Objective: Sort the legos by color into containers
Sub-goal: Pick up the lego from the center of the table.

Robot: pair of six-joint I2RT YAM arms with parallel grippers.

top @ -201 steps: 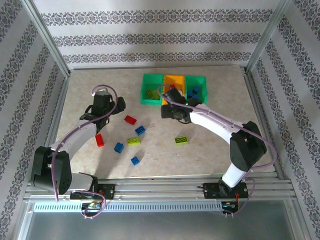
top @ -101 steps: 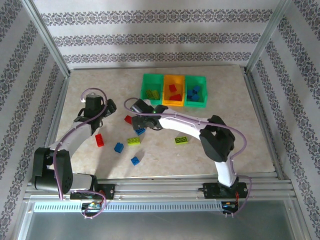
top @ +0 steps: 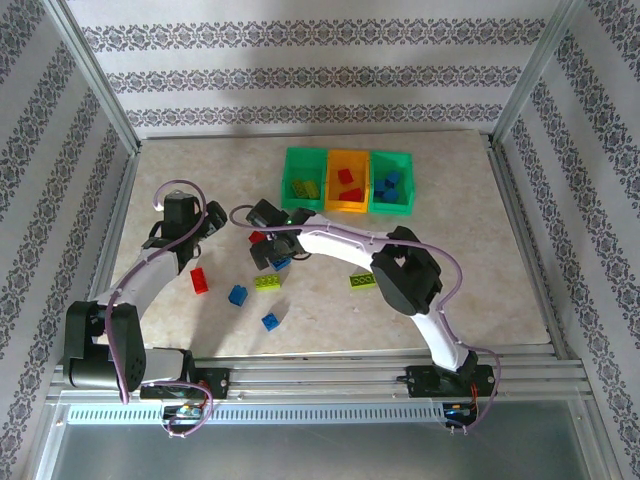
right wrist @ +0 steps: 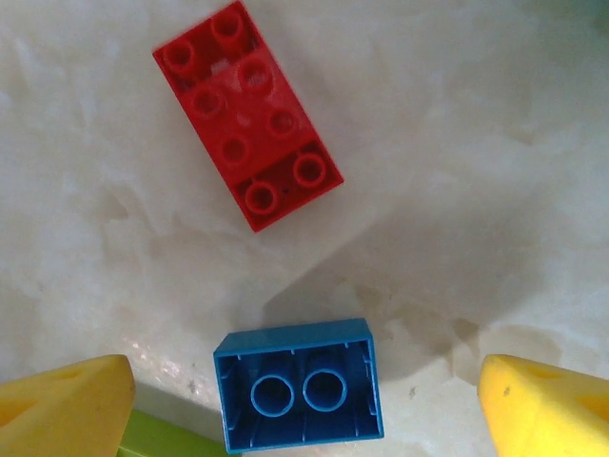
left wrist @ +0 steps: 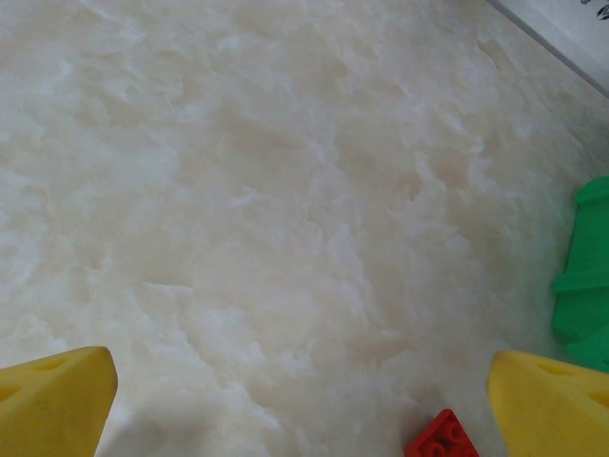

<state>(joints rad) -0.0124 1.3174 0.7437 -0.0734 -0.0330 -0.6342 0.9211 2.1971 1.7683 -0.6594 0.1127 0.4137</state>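
Three containers stand in a row at the back: a green bin [top: 296, 157] with lime legos, an orange bin [top: 349, 156] with red ones, and a green bin [top: 404, 160] with blue ones. Loose legos lie mid-table. My right gripper [top: 268, 252] hangs open low over them. In the right wrist view its yellow fingertips [right wrist: 62, 405] flank an upside-down blue brick [right wrist: 300, 386] without touching it, and a red brick [right wrist: 247, 124] lies just beyond. My left gripper [top: 213, 222] is open above bare table, with a red brick's corner [left wrist: 441, 438] by its right finger.
More loose bricks lie nearer the front: red [top: 200, 280], blue [top: 238, 295], lime [top: 267, 282], blue [top: 270, 321] and lime [top: 363, 280]. A lime brick's edge [right wrist: 162, 438] lies by my right gripper's left finger. Metal frame rails and patterned walls bound the table.
My right arm has swung left from above the orange bin and come down over the red and blue bricks. My left gripper has drawn back slightly to the left.
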